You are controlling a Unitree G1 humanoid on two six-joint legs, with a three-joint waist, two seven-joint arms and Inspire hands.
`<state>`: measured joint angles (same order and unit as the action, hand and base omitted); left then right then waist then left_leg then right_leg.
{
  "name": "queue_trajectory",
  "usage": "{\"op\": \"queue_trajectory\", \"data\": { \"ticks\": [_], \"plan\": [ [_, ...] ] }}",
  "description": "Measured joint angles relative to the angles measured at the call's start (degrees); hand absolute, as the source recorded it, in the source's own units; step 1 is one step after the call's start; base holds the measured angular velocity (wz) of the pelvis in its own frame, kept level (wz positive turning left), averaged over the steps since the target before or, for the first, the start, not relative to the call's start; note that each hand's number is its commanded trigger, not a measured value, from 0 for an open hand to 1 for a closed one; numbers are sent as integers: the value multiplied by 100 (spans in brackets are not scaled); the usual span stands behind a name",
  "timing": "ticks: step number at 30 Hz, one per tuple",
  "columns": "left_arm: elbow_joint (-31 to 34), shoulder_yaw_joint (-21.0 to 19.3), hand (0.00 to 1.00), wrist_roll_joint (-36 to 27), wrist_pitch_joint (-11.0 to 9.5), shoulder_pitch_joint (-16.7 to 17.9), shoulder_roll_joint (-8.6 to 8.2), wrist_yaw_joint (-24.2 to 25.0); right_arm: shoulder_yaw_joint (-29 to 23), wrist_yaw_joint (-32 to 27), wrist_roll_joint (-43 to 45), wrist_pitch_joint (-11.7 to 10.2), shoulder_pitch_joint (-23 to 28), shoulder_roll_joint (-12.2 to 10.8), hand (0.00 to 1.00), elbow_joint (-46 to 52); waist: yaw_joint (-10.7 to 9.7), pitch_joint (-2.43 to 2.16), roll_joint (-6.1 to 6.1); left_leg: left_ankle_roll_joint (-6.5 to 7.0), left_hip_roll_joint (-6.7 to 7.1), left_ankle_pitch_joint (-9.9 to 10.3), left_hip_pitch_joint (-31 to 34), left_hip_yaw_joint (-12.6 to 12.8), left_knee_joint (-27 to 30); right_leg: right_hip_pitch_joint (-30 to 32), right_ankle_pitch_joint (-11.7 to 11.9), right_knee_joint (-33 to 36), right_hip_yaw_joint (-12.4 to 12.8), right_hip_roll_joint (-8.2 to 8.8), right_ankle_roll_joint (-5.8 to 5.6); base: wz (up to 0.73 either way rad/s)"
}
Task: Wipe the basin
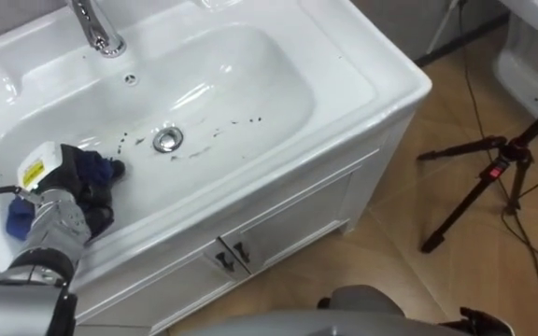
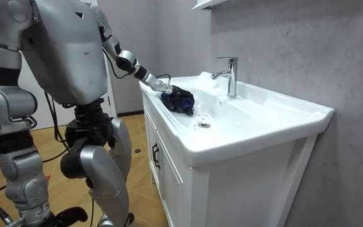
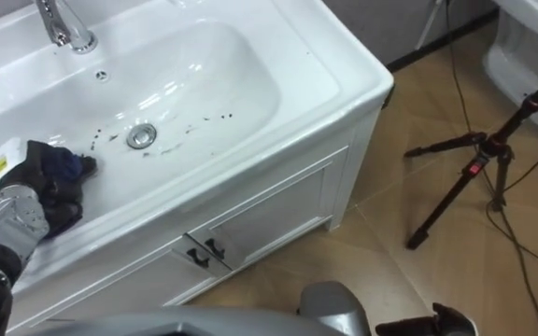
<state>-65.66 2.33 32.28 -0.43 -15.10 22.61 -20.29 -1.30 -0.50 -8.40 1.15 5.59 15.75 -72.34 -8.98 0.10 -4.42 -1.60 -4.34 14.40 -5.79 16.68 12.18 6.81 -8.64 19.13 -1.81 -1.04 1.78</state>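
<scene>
Left hand (image 1: 59, 213), fingers clamped on dark cloth (image 1: 94, 175) in basin (image 1: 250, 75), drain (image 1: 166, 140) beside, tripod (image 1: 493, 173) right

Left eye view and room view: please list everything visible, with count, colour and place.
basin: one, white, on the cabinet.
tap: one, shiny metal, at the basin's back edge.
drain: one, metal, in the basin's bottom.
specks: several, dark, scattered around the drain.
cloth: one, dark blue, inside the basin at its left side.
cabinet: one, white, under the basin.
handles: two, dark, where the cabinet doors meet.
tripod: one, black and red, on the floor right of the cabinet.
floor: one, brown wood.
left robot hand: one, grey, on the cloth.
</scene>
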Motion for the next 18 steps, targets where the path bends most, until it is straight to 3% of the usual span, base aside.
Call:
{"op": "queue_trajectory", "data": {
  "ticks": [6,12,14,18],
  "plan": [
    [84,-2,100,-8,12,25,-117,-114,-11,-15,48,-112,-2,0,0,94,-4,-14,-28,0,11,-1,-97,-115,-41,-144,-7,-78,-10,-8,-23,7],
    [1086,-130,100,-8,-5,246,-207,-591,-9,-92,47,-134,-7,-89,0,45,9,-26,8,1,12,-3,-61,-259,-35,-204,-1,-160,-152,23,-33,11],
    [1762,-331,100,-9,-10,324,-328,-776,-10,-141,47,-145,-5,-157,0,61,32,-35,37,2,11,-3,-41,-298,9,-206,-1,-174,-178,33,-33,9],
    [2374,-334,100,-17,-78,384,-429,-951,-8,-131,-11,-156,-8,-251,0,117,67,-27,49,2,-1,-3,-80,-339,2,-340,3,-263,-301,50,-31,10]
  ]
}}
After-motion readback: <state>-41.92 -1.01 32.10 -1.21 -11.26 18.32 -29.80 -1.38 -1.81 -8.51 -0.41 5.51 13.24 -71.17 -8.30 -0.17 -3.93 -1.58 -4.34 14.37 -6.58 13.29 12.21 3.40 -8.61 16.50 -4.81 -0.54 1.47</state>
